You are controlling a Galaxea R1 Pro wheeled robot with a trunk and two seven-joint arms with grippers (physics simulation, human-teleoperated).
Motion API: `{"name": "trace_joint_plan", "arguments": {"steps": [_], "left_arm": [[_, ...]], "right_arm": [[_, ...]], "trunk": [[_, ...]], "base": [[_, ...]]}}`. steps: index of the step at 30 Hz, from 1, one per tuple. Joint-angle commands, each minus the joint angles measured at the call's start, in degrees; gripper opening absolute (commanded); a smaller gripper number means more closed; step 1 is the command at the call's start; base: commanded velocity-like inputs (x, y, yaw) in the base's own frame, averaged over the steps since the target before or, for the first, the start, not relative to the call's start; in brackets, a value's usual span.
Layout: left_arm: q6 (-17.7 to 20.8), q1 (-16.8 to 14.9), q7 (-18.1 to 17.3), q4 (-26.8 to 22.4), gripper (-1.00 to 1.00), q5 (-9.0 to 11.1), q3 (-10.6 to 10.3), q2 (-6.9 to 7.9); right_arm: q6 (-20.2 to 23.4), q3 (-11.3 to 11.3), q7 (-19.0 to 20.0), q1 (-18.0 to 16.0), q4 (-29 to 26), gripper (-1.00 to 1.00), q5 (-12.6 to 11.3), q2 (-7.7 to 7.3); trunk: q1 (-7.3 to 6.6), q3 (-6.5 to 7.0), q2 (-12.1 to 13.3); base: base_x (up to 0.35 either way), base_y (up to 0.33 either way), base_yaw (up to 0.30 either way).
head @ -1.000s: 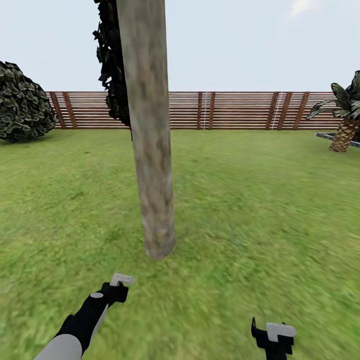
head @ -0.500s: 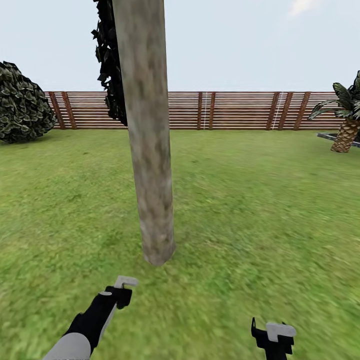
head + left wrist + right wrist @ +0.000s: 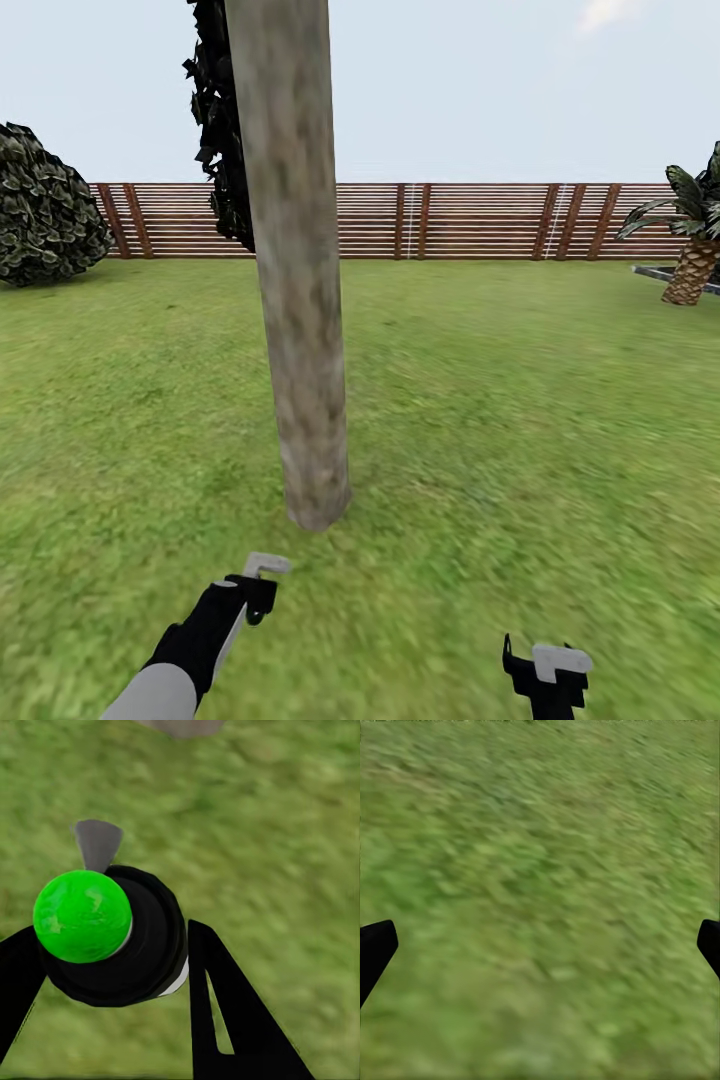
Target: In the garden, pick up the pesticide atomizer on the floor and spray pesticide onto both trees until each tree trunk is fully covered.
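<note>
The left gripper [image 3: 112,967] has its jaws clenched around the pesticide atomizer [image 3: 112,937], one black finger [image 3: 225,1012] pressed against each side of the bottle's black body. In the left wrist view the atomizer is seen end on: a round bright-green cap [image 3: 81,915] faces the camera and a grey nozzle piece [image 3: 97,844] juts out beyond it, so its long axis runs roughly along the camera's line of sight, towards the lawn [image 3: 270,847]. In the head view the left gripper [image 3: 255,590] hangs low over the grass [image 3: 520,420] by the foot of the tree trunk [image 3: 295,300], near it but apart. The right gripper [image 3: 540,945] has its jaws spread wide, the two black fingertips [image 3: 375,949] at opposite edges of the right wrist view with nothing but grass between them; in the head view the right gripper [image 3: 545,675] sits low, well to the right of the trunk. One thick, mottled grey-brown trunk stands upright in the middle ground. Behind it is one dark columnar tree [image 3: 222,140], one rounded shrub [image 3: 45,205] far left, one palm [image 3: 690,240] far right, and one brown slat fence [image 3: 480,220] across the back.
</note>
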Motion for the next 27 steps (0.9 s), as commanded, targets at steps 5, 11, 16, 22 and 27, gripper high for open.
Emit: {"name": "trace_joint_plan", "arguments": {"steps": [5,11,16,22,27], "left_arm": [[0.0,0.2,0.2,0.0,-1.0,-0.1,-0.1,0.13],[-1.0,0.2,0.3,-0.3,-1.0,0.1,-0.4,-0.13],[-1.0,0.2,0.4,-0.4,-1.0,0.0,-0.2,0.02],[-2.9,0.2,-0.4,-0.2,-1.0,0.1,-1.2,-1.49],[-4.7,0.0,-1.9,-0.2,-1.0,0.1,-1.2,-0.98]], "right_arm": [[0.0,0.0,0.0,0.0,0.0,1.0,0.0,0.04],[0.0,0.0,-0.1,0.0,-0.1,1.0,0.0,-0.02],[0.0,0.0,-0.1,0.0,-0.1,1.0,0.0,-0.03],[0.0,0.0,-0.1,0.0,-0.1,1.0,0.1,-0.08],[0.0,-0.1,-0.1,0.0,-0.3,1.0,0.1,-0.28]], "trunk": [[0.0,0.0,0.0],[0.0,0.0,0.0],[0.0,-0.18,0.0],[0.0,-0.56,0.0],[0.0,-0.58,0.0]], "base": [[0.224,0.085,0.0],[0.161,0.05,0.0],[0.0,0.0,0.0],[0.0,0.0,0.0],[0.0,0.0,0.0]]}}
